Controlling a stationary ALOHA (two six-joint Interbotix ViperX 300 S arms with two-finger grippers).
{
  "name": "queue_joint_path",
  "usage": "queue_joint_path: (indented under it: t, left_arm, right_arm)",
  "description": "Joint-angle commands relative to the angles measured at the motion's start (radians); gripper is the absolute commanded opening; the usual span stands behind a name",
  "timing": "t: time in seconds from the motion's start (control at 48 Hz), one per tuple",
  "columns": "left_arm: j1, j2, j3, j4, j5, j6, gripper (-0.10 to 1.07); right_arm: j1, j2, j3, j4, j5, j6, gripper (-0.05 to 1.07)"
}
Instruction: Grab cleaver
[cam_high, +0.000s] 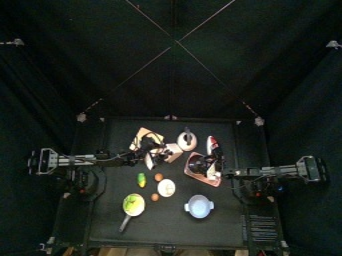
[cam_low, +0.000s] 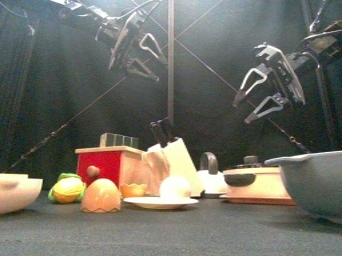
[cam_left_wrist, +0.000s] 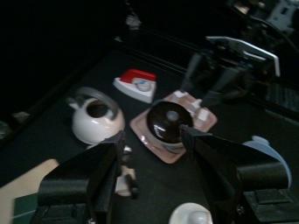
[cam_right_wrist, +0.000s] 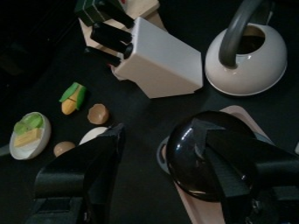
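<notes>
White and angular, the knife block stands near the middle of the table, and dark handles rise out of its top. I judge that the cleaver is one of these handles, but I cannot tell which one, because the blades are hidden inside the block. Beside the block stand a white kettle and a black pan on a pale board; a red toaster is on its other side in the front view.

The task looks hardly begun. The left pincer hangs high above the table with its jaws spread wide and nothing between them. The right pincer also hovers above, over the pan and near the block; its jaws are apart and hold nothing. No handle is touched yet. What is left, in my judgement, is almost everything: to come down to the block, to pinch the right handle, and to pull the cleaver out.
</notes>
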Motion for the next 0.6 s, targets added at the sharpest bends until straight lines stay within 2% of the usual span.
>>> queue_joint_path:
  t: [0.0,0.146,0.271,0.583]
  left_arm:
    - [0.008,0.014,0.000,-0.002,0.003,0.031,0.89]
    - [0.008,0.054,0.026,-0.003,-0.002,0.083,0.89]
    - [0.008,0.077,0.031,-0.006,0.003,0.086,0.89]
    - [0.008,0.123,0.032,-0.005,0.012,0.086,0.89]
  right_arm:
    - [-0.006,-0.003,-0.009,-0.006,0.003,0.002,0.93]
    - [-0.026,0.005,-0.020,-0.038,0.002,0.002,0.93]
    - [-0.055,0.020,-0.028,-0.072,0.003,0.005,0.93]
    - [-0.092,0.069,-0.038,-0.069,-0.006,0.003,0.94]
